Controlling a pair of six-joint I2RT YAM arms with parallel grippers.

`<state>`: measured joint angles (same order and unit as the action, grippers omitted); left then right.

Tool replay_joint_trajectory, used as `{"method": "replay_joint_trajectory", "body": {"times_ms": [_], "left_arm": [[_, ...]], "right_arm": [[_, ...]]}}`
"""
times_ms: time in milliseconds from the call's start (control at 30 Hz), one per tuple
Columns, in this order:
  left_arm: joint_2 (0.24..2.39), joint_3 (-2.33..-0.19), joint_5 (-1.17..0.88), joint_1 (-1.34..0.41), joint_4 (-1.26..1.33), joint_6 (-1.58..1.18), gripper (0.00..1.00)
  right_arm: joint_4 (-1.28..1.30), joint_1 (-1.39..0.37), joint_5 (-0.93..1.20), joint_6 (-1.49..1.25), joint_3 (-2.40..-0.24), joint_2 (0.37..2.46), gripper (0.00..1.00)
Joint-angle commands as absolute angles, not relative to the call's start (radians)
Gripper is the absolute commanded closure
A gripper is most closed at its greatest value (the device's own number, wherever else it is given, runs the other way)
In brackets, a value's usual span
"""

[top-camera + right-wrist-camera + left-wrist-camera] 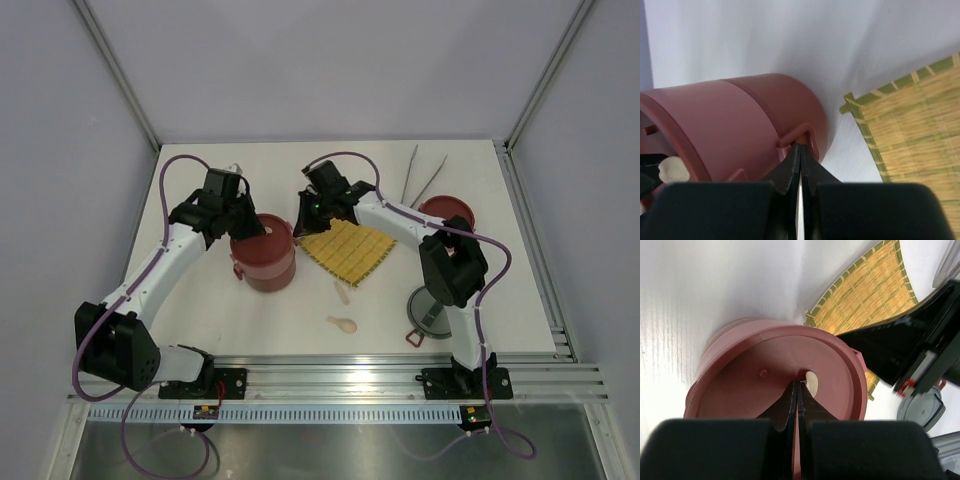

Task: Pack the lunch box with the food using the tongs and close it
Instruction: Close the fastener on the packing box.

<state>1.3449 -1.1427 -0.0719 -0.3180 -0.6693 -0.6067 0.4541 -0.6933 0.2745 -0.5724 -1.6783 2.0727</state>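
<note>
the lunch box [266,265] is stacked up with a red lid on, sitting around 9 o'clock from the yellow mat [350,252], a bit left of the middle of the tabletop. left end effector [799,387] has its fingers pinched together, tips down on that lid right beside a small cream bit [812,383] (can't tell what it is). right end effector [800,149] is also closed up, tips nosed into the little lug [799,136] on the box's side wall. my read: the box is hard and stiff but the wall is round and glossy, so pinching it straight on would probably slip. the lug or the lid rim looks like the sane spot to grab, and the tiers might slide apart if shoved sideways. the tongs [424,175] lie flat way out at 1 o'clock – thin, springy, slick metal, likely light. i'd pinch both arms together about midway so they don't twist. grey lid [432,308] is down at 4 o'clock, a loose red piece [448,211] at 2 o'clock. no food in view anywhere.
</note>
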Motion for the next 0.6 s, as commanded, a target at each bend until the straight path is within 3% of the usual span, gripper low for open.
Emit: {"method": "replay_joint_trajectory", "body": {"times_ms": [0, 167, 567], "left_arm": [[1.422, -1.08, -0.075, -0.321, -0.769, -0.58, 1.0], [1.446, -1.077, -0.095, -0.322, -0.75, -0.581, 1.0], [1.465, -1.08, -0.109, -0.321, -0.739, -0.56, 1.0]], "right_arm": [[0.476, -0.781, 0.327, -0.551, -1.787, 2.108, 0.96], [0.417, -0.781, 0.367, -0.578, -1.734, 2.079, 0.96], [0.428, -0.649, 0.202, -0.601, -1.548, 1.95, 0.97]]}}
